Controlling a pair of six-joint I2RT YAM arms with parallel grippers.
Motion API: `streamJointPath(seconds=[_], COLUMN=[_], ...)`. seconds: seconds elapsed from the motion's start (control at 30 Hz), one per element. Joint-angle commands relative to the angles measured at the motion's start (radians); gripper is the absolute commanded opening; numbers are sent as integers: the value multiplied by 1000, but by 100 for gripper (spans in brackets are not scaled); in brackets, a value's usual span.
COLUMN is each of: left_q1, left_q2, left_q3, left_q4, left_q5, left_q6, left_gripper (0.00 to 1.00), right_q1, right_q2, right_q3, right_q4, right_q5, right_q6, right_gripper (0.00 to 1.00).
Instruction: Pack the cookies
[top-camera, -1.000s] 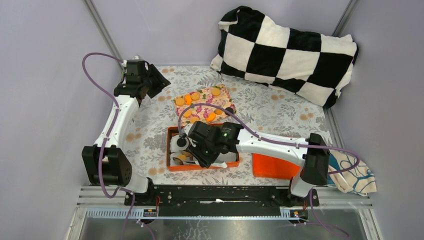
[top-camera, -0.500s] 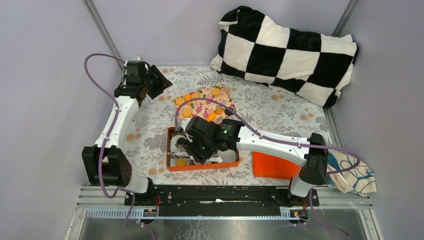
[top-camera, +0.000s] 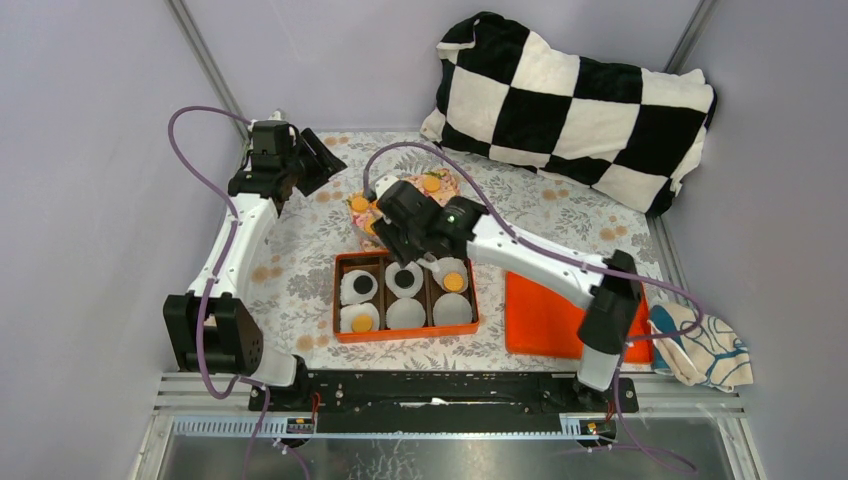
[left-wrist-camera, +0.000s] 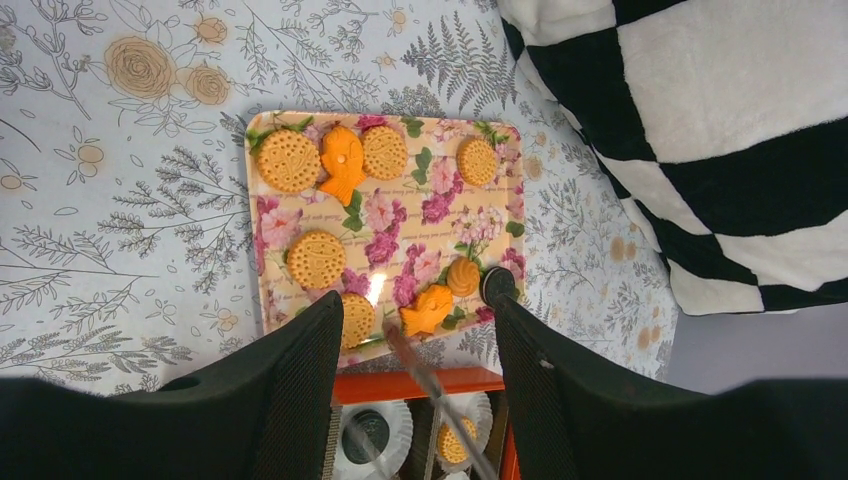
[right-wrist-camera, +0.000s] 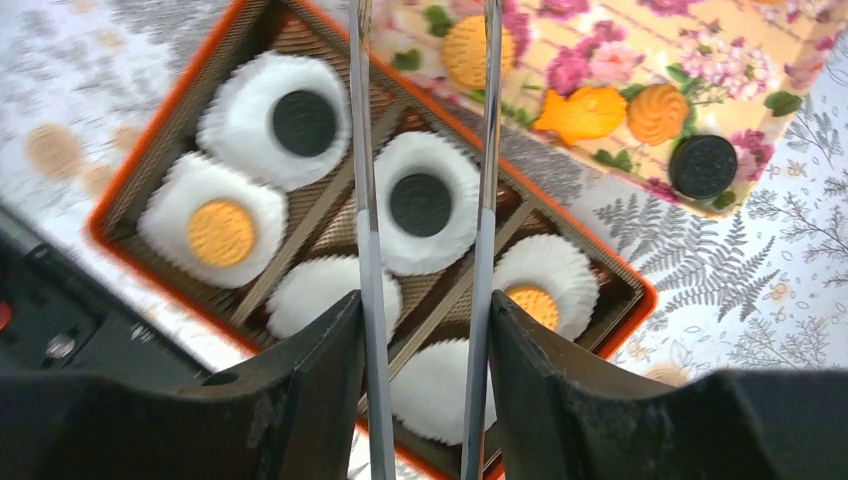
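Hovering at the far left over the floral cloth, the left gripper (top-camera: 318, 160) has its black fingers spread apart and empty. Round orange-tan cookies (left-wrist-camera: 316, 258) lie on the flowered rectangular tray (left-wrist-camera: 490, 225); two more sit in white paper cups inside the orange compartmented box (right-wrist-camera: 115, 195). Above that box, the right gripper (right-wrist-camera: 425, 250) holds its thin metal tongs apart, gripping nothing.

The right gripper (top-camera: 392, 222) has left the orange box (top-camera: 343, 335), where it was low over the cups one second ago, and now it is above the near edge of the floral tray (top-camera: 452, 184). Its fingers (right-wrist-camera: 362, 150) stand a little wider apart and hold nothing. The six paper cups are now uncovered, and a dark cookie (top-camera: 404, 279) lies in the middle cup of the far row.
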Motion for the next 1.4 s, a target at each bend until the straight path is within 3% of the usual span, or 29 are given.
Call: streamJointPath(seconds=[0.0, 0.43, 0.73, 0.83, 1.0, 1.2, 1.37], left_q1=[1, 1, 1, 1, 1, 1, 1], left_q2=[-26, -9, -13, -16, -18, -16, -24], left_q3=[-20, -21, -24, -26, -29, -32, -33], left_q4=[42, 35, 38, 38, 39, 43, 44], left_q5=[7, -10, 7, 6, 18, 32, 35], left_q6=[15, 24, 20, 19, 18, 5, 1], left_gripper=[63, 62, 63, 63, 63, 63, 62], right_q1=[-81, -112, -116, -117, -115, -114, -115], right_q2=[106, 283, 411, 418, 350, 194, 56], right_q3=[74, 166, 321, 329, 286, 208, 154], right_q4=[42, 50, -59, -71, -63, -16, 3], right_q5=[-9, -59, 42, 43, 64, 109, 128], right_q6=[-42, -42, 1, 10, 21, 21, 11], right_gripper=[53, 57, 56, 49, 23, 13, 12])
